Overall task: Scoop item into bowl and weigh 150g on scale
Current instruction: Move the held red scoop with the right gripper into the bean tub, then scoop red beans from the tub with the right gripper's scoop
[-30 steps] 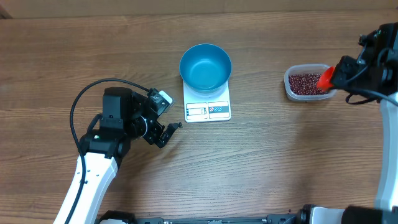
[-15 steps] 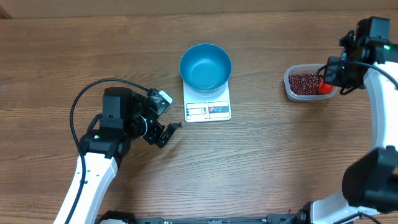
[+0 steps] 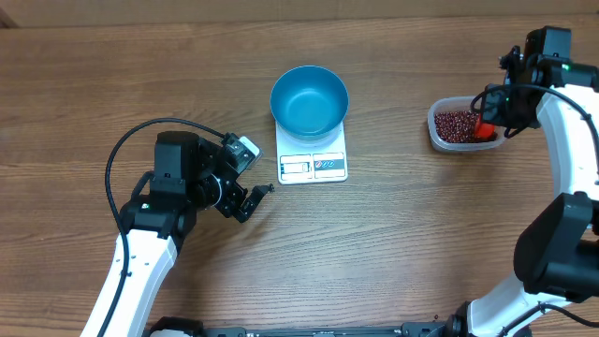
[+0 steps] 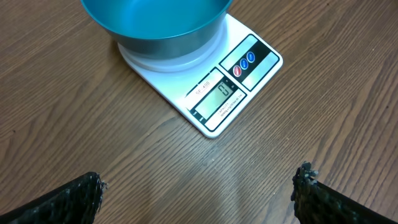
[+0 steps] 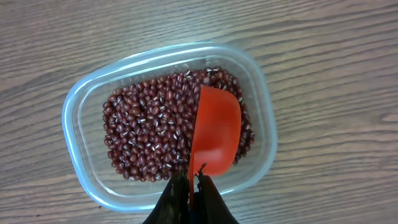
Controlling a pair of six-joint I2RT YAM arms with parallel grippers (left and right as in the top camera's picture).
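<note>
Overhead, the blue bowl [image 3: 310, 99] is sitting on the white scale [image 3: 314, 165] mid-worktop [image 3: 412, 243], and the beans [image 3: 453, 124] are lying in a clear tub [image 3: 434, 133] well to its right. In the left wrist view, the left end effector [image 4: 198, 190] is gaping wide near the scale, holding nothing. In the right wrist view, the right end effector [image 5: 193, 183] is clamping shut on a red scoop [image 5: 217, 130], which is lying over the beans inside the tub.

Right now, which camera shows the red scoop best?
Right wrist: the scoop is large and sharp over the beans in the tub. Overhead shows only a red speck at the tub's edge; left wrist misses it.
</note>
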